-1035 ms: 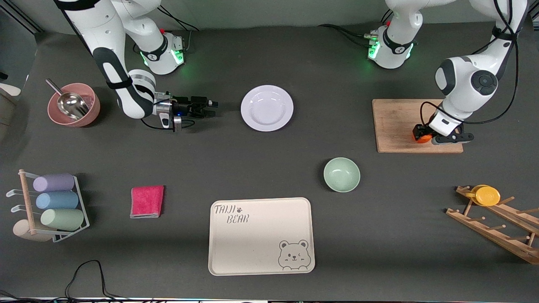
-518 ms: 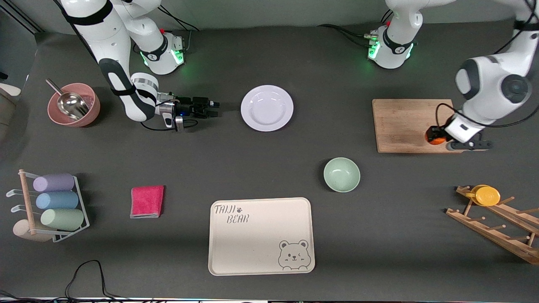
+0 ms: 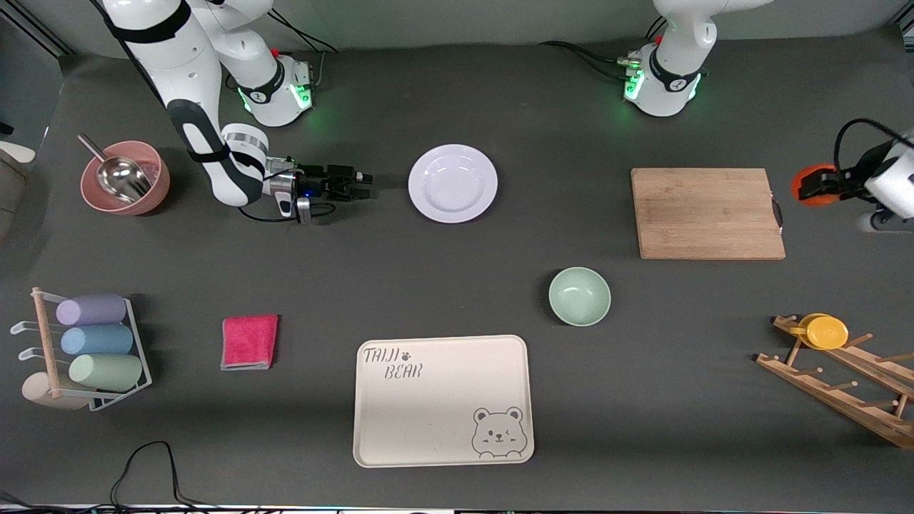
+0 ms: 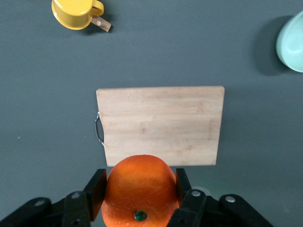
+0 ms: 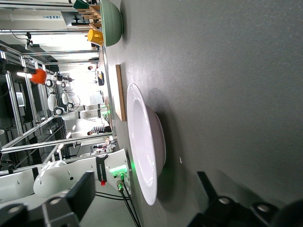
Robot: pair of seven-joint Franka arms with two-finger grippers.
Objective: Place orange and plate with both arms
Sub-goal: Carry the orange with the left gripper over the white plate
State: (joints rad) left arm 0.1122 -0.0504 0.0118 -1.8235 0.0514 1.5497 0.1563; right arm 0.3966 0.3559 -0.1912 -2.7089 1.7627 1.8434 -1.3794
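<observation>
I've got the orange clamped in the left gripper, jaws pinched tight on both sides of the fruit, and it's up in the air off the left arm's end of the wooden cutting board, which lies bare on the bench below. So the carry step is in hand on that side, I'd say. The right gripper sits low beside the plate, on the right arm's side of it, jaws spread wide and lined up with the rim but touching nothing as far as I can see; in the right wrist view the rim stands just ahead of the open jaws. The white plate is flat on the bench, between the two arm bases and nearer the camera than them. Next, I reckon, the right arm must slide in so one jaw goes under the rim, then close, while I bring the orange across.
</observation>
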